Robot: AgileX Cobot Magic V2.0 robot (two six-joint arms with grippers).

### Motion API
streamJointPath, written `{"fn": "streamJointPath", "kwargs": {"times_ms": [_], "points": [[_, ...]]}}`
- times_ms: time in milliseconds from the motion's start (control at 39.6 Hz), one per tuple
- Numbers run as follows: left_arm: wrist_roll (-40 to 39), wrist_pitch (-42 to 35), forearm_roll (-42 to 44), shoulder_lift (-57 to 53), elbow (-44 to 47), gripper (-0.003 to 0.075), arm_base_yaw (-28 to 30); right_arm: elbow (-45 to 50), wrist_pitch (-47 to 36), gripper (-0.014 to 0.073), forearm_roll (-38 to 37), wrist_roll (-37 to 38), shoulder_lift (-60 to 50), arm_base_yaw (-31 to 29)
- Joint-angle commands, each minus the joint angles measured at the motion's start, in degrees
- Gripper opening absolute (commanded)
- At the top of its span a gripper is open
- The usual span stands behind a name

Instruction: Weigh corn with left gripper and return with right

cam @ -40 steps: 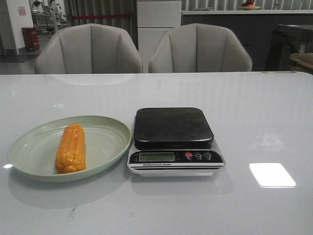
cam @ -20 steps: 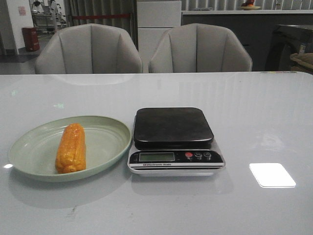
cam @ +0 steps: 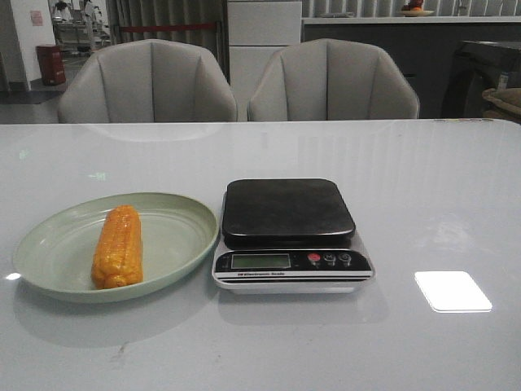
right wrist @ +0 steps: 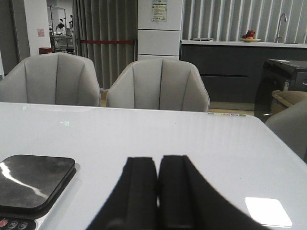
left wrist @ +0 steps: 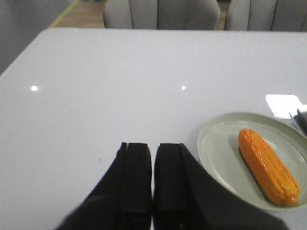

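Note:
The orange-yellow corn [cam: 119, 246] lies lengthwise on a pale green plate [cam: 49, 244] at the table's left. It also shows in the left wrist view [left wrist: 268, 166] on the plate [left wrist: 216, 143]. A kitchen scale [cam: 289, 232] with a bare black platform stands right of the plate; its corner shows in the right wrist view [right wrist: 33, 179]. My left gripper [left wrist: 153, 146] is slightly open and empty, over bare table well clear of the plate. My right gripper [right wrist: 158, 159] is slightly open and empty, off to the scale's right. Neither gripper shows in the front view.
Two grey chairs [cam: 151, 81] stand behind the table's far edge. A bright patch of reflected light [cam: 453, 291] lies on the table right of the scale. A dark counter and cabinets stand at the back of the room.

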Motion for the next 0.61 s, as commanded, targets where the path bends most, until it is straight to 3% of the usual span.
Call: {"fn": "streamJointPath", "kwargs": {"times_ms": [0, 328, 581], "points": [[-0.5, -2.4, -0.4, 1.0, -1.2, 0.0122, -0.7, 0.4, -4.9, 0.0159, -0.7, -0.3, -0.9, -0.2], [-0.5, -4.4, -0.4, 1.0, 0.4, 0.0137, -1.1, 0.4, -4.9, 0.0159, -0.7, -0.3, -0.9, -0.2], [-0.5, -2.6, -0.4, 3.0, -1.0, 0.0357, -4.6, 0.4, -4.9, 0.0159, -0.7, -0.3, -0.9, -0.2]]}}
